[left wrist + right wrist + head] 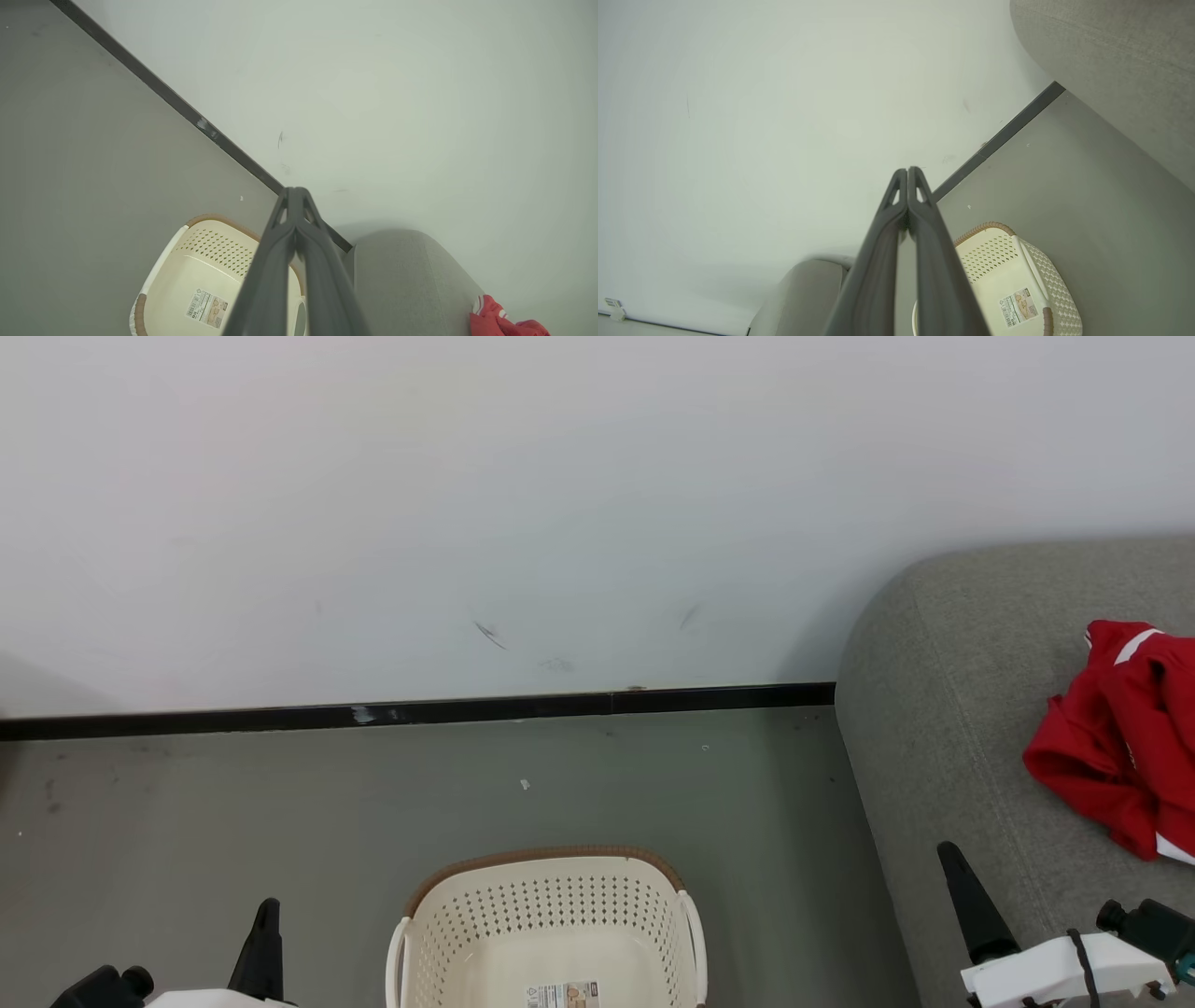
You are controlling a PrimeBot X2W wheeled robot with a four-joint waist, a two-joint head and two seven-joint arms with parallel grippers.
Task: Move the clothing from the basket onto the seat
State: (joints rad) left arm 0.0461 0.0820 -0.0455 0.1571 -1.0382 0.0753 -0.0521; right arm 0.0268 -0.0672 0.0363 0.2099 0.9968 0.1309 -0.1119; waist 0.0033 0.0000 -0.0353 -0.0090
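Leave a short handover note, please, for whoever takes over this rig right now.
Left gripper: shut, empty, left of the basket.
Right gripper: shut, empty, by the sofa.
Red shirt: crumpled on the sofa seat.
Basket: on the floor beside the sofa; its bare bottom and label show, with no clothing seen inside.
Left: likely nothing; check the basket's near part, cut off in the head view.

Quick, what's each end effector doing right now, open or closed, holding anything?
Left end effector: closed, holding nothing.
Right end effector: closed, holding nothing.
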